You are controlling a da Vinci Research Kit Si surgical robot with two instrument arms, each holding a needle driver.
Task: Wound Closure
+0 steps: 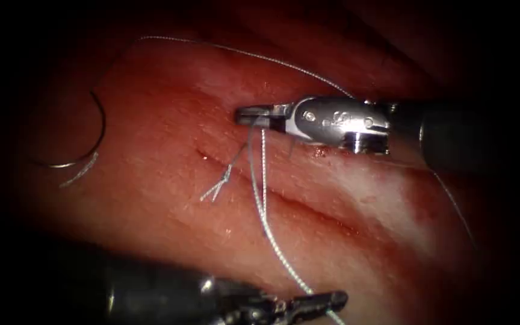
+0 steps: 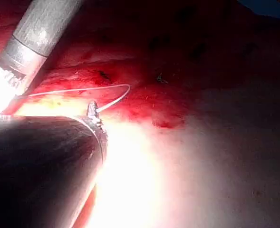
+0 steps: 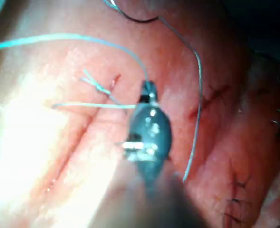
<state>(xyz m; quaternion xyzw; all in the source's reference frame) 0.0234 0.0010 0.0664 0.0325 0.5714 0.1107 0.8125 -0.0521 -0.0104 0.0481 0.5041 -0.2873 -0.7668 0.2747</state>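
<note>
The tissue [image 1: 170,229] has a cut [image 1: 308,207] running from upper left to lower right, with a knot and short thread ends [image 1: 218,186] at its upper end. My right tool [image 1: 254,114] hovers just above that end, jaws shut on the thread [image 1: 264,198], which hangs down across the cut. That thread runs to my left tool [image 1: 326,299], low in the endoscope view, whose jaws look shut on it. The curved needle [image 1: 94,129] lies free on the tissue far left of the cut, held by neither tool. The right tool's tip [image 3: 148,88] holds thread beside the knot [image 3: 98,85].
A long strand [image 1: 254,55] runs from the needle's side across the top of the tissue, passes behind the right tool and trails down the right side [image 1: 455,207]. Older stitches [image 3: 235,202] sit on the neighbouring tissue. Red fluid wets the surface.
</note>
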